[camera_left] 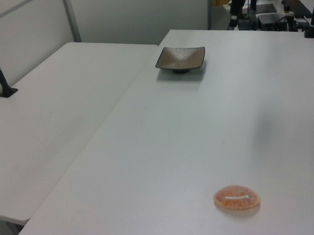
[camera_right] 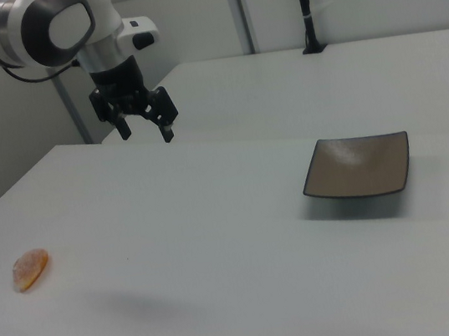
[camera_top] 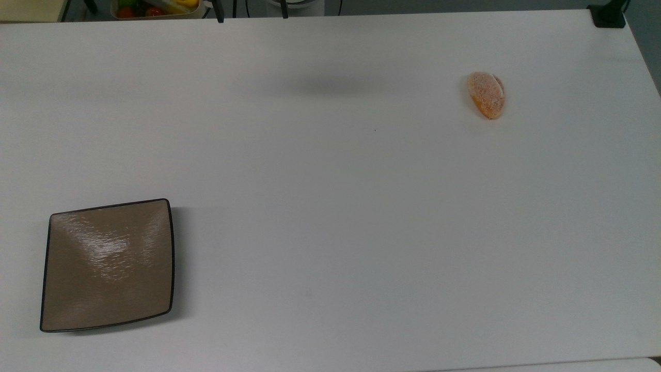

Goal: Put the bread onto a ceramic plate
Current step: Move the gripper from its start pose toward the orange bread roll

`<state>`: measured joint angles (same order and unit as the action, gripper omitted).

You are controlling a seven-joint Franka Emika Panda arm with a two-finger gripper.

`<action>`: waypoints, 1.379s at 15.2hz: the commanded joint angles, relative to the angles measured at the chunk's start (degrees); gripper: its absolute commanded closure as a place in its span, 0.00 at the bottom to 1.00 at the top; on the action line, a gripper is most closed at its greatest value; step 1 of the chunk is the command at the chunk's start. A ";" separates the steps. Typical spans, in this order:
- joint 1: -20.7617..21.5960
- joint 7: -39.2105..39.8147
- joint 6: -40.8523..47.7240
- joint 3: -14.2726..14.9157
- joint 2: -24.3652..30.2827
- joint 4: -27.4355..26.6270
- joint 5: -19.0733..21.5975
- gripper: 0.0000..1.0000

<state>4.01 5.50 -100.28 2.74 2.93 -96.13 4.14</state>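
The bread [camera_top: 486, 94] is a small orange-tan roll with a speckled whitish crust, lying alone on the white table at the top view's upper right. It also lies near the front in the left view [camera_left: 236, 197] and at the right view's far left [camera_right: 31, 269]. The ceramic plate [camera_top: 107, 263], square, glossy brown with a thin black rim, sits bare at the top view's lower left, far from the bread; it is also seen as plate [camera_left: 181, 58] and plate [camera_right: 360, 166]. My gripper [camera_right: 145, 131] hangs open high above the table, between bread and plate, holding nothing.
The white table [camera_top: 330, 206] carries only the bread and plate. A second white table [camera_left: 56, 112] adjoins it on the left view's left. A black post base [camera_top: 608, 16] stands at the top view's upper right corner, and a box of coloured items [camera_top: 155, 8] lies beyond the far edge.
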 commanded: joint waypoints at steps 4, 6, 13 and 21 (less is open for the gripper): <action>0.39 0.30 0.61 -0.37 -1.70 0.95 -1.33 0.00; 0.47 0.30 0.61 -0.45 -1.70 0.95 -1.42 0.00; 0.39 0.30 1.92 -0.46 -1.70 0.95 -1.33 0.00; 2.92 0.21 5.79 -2.21 -1.70 0.95 -0.10 0.00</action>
<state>4.30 5.52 -97.26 1.32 1.53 -96.13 3.82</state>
